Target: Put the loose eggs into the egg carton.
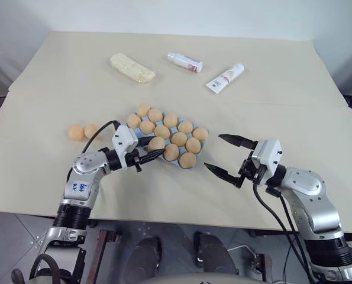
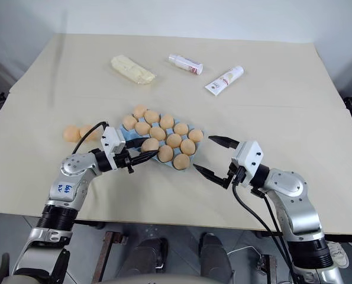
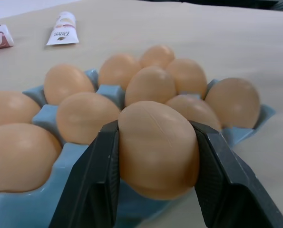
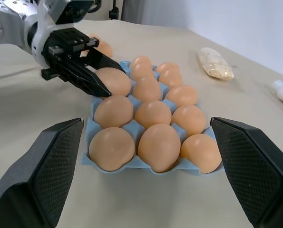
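Note:
The light blue egg carton (image 4: 133, 128) lies mid-table, its cups holding several tan eggs. My left gripper (image 1: 155, 148) reaches in level from the left, shut on an egg (image 3: 155, 147) at the middle of the carton's near row; a finger presses on each side of it. That egg sits low against the middle cup. Two loose eggs (image 1: 76, 132) (image 1: 91, 130) lie side by side on the cloth, left of the carton. My right gripper (image 1: 213, 151) hangs open and empty just right of the carton, pointing at it.
At the back of the table lie a pale yellow wrapped block (image 1: 132, 67), a small white bottle (image 1: 185, 61) and a white tube (image 1: 225, 77). The table's front edge (image 1: 181, 220) runs just below both arms.

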`<state>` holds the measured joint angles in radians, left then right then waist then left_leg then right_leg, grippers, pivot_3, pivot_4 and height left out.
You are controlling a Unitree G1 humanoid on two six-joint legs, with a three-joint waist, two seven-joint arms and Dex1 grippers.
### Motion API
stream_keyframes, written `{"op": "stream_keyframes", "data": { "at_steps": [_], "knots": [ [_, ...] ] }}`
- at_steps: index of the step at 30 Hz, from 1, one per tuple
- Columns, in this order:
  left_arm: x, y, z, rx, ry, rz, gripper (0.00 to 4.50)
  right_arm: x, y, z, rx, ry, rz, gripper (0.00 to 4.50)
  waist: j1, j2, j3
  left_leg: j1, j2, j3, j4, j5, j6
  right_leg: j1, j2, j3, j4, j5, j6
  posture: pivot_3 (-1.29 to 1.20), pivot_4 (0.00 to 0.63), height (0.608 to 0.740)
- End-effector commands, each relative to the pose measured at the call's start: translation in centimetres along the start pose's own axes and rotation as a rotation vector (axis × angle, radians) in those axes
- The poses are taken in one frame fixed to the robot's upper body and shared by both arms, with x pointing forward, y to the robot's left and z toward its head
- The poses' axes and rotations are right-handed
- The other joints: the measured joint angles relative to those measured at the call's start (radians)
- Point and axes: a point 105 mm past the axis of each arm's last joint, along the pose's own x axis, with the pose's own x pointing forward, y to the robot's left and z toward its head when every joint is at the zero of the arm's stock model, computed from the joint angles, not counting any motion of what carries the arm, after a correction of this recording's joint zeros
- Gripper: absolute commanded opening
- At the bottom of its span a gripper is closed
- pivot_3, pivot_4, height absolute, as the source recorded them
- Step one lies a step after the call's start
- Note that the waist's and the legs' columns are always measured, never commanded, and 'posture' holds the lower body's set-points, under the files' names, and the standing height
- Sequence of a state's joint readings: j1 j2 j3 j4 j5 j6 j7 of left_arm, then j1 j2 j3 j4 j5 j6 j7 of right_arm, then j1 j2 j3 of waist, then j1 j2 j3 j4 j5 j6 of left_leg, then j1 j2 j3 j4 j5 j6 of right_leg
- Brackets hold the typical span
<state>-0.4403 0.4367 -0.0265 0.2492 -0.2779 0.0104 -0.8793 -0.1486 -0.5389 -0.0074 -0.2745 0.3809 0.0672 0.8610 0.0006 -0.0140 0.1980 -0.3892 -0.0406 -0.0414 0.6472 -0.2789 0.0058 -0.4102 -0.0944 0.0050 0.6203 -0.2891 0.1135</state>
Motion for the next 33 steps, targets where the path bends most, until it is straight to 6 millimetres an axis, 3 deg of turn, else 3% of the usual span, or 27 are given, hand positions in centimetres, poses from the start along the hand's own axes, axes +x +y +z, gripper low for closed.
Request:
{"op": "stream_keyframes", "data": {
  "at_steps": [1, 4, 7, 10, 13, 17, 22, 26, 29, 33],
  "knots": [
    [-0.1, 0.3, 0.9, 0.04, -0.036, 0.014, 3.59, 0.1, 0.1, 1.4, -0.033, -0.045, -0.007, 4.5, 0.0, 0.0, 0.0, 0.0, 0.0, 0.0, 0.0, 0.0, 0.0, 0.0, 0.0, 0.0, 0.0, 0.0, 0.0, 0.0, 0.15, 0.74],
    [-0.8, 0.2, 1.6, 0.061, -0.061, 0.027, 4.48, 0.3, 0.1, 1.5, -0.029, -0.049, 0.002, 4.5, -0.001, 0.0, 0.0, 0.0, 0.0, 0.0, 0.0, 0.0, 0.0, 0.0, 0.0, 0.0, 0.0, 0.0, 0.0, 0.0, 0.15, 0.74],
    [-2.3, 0.3, 2.5, 0.086, -0.082, 0.063, 4.48, 0.4, 0.2, 1.5, -0.025, -0.051, 0.016, 4.5, -0.003, 0.0, 0.0, 0.0, 0.0, 0.0, -0.001, 0.0, 0.0, 0.0, 0.0, 0.001, 0.0, 0.0, 0.0, 0.0, 0.15, 0.74],
    [-5.3, 0.8, 2.7, 0.097, -0.06, 0.143, 4.48, 0.7, 0.3, 1.4, -0.016, -0.052, 0.048, 4.5, -0.007, 0.0, 0.0, 0.0, 0.001, 0.0, -0.001, 0.0, 0.0, 0.0, 0.0, 0.002, 0.0, 0.0, 0.0, 0.0, 0.15, 0.74],
    [-9.9, 1.7, 1.9, 0.109, 0.006, 0.298, 4.48, 1.1, 0.5, 1.4, -0.009, -0.062, 0.087, 4.5, -0.007, 0.0, 0.0, 0.0, 0.002, -0.001, -0.002, 0.0, -0.001, 0.0, 0.0, 0.004, 0.0, -0.001, -0.001, 0.0, 0.15, 0.74],
    [-14.4, 2.2, 1.1, 0.096, 0.048, 0.489, 4.48, 1.6, 0.6, 1.5, -0.005, -0.076, 0.12, 4.5, 0.0, 0.0, 0.0, 0.0, 0.002, -0.002, -0.002, 0.0, -0.001, 0.0, -0.001, 0.004, -0.001, -0.001, -0.002, 0.0, 0.15, 0.74],
    [-19.5, 1.3, -0.4, 0.04, 0.107, 0.744, 4.48, 2.2, 0.8, 1.6, -0.013, -0.099, 0.173, 4.5, 0.0, 0.0, 0.0, 0.0, 0.002, -0.003, -0.002, -0.001, 0.001, 0.002, -0.002, 0.003, -0.004, -0.001, -0.002, 0.0, 0.15, 0.74],
    [-22.1, 0.8, -1.5, -0.027, 0.118, 0.907, 4.48, 2.3, 0.8, 1.6, -0.026, -0.118, 0.18, 4.5, 0.0, 0.0, 0.0, 0.0, 0.002, -0.004, -0.003, -0.002, 0.001, 0.002, -0.002, 0.002, -0.005, -0.001, -0.003, 0.0, 0.15, 0.74],
    [-22.5, 0.2, -2.2, -0.051, 0.127, 0.947, 4.48, 2.4, 0.7, 1.4, -0.029, -0.122, 0.188, 4.5, 0.0, 0.0, 0.0, 0.0, 0.003, -0.003, -0.003, -0.002, 0.001, 0.002, -0.002, 0.003, -0.005, -0.001, -0.003, 0.0, 0.15, 0.74],
    [-20.9, 0.3, -2.3, -0.051, 0.124, 0.921, 4.48, 2.5, 0.6, 1.3, -0.03, -0.122, 0.197, 4.5, 0.002, 0.0, 0.0, 0.0, 0.002, -0.004, -0.002, -0.002, 0.001, 0.002, -0.002, 0.002, -0.005, -0.001, -0.003, 0.0, 0.15, 0.74]
  ]
}}
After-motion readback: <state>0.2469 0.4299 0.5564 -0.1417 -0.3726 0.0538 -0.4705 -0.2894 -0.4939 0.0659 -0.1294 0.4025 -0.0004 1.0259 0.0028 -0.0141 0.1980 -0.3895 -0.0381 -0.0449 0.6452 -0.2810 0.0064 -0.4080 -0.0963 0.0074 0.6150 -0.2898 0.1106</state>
